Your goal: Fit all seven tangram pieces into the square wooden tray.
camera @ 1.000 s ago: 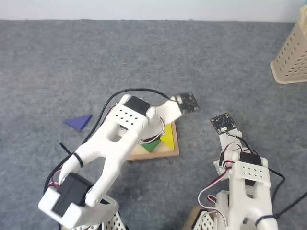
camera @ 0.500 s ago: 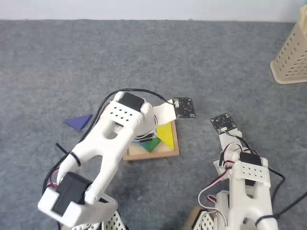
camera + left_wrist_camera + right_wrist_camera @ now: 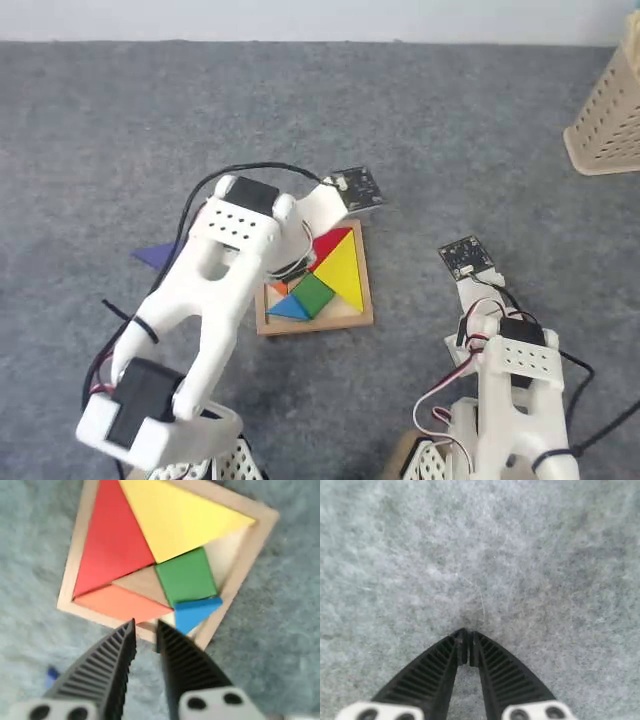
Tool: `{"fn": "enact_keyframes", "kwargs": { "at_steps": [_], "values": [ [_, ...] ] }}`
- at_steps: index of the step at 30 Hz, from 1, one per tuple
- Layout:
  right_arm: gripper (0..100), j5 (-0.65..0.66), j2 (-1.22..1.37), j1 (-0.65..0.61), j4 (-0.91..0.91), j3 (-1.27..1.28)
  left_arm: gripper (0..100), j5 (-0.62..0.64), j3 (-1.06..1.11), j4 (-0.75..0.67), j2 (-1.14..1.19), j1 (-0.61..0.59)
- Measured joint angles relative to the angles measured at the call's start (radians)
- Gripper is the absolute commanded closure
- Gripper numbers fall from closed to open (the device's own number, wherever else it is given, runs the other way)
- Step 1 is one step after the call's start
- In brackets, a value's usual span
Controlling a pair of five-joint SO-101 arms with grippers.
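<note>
Left gripper: you see its two black ribbed fingers held a narrow gap apart with nothing between them. The tips hang over the tray's rim, just beside the orange piece.
Right gripper: your other tool has its fingers pressed together at the tips, empty, over bare grey carpet and well apart from the tray.
Square wooden tray: it lies flat on the carpet, partly under your left arm in the high view.
Pieces in the tray: you have six inside. The large red triangle and large yellow triangle sit edge to edge. The green square touches the yellow triangle's edge. A small tan triangle sits between the red triangle, the green square and the orange piece. A small light blue triangle lies just beside the green square, near the rim; you cannot tell whether it sits flush.
Bare tray floor: you can see a strip of uncovered wood between the green square, the yellow triangle and the rim.
Loose piece: a dark blue triangle lies on the carpet outside the tray, on the far side of your left arm from it.
Right arm: it stands at the table's near edge, to the side of the tray.
Surroundings: a beige perforated container stands at the far corner of the carpet.
</note>
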Motion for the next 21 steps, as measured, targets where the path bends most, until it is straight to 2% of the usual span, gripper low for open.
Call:
{"fn": "enact_keyframes", "kwargs": {
  "at_steps": [2, 6, 9, 16, 21],
  "values": [
    [97.1, 0.0, 0.0, 0.0, 0.0, 0.0, 96, 0.035, 0.075, -0.051, -0.029, -0.009],
    [96.9, 0.0, 0.0, 0.0, 0.0, 0.0, 89, 0.178, 0.272, -0.256, -0.117, -0.043],
    [96.8, 0.0, 0.0, 0.0, 0.0, 0.0, 88, 0.252, 0.381, -0.384, -0.135, -0.071],
    [96.7, 0.0, 0.0, 0.0, 0.0, 0.0, 88, 0.267, 0.41, -0.442, -0.061, -0.08],
    [96.7, -0.02, 0.0, -0.023, 0.012, -0.034, 88, 0.311, 0.407, -0.535, -0.044, -0.17]
  ]
}}
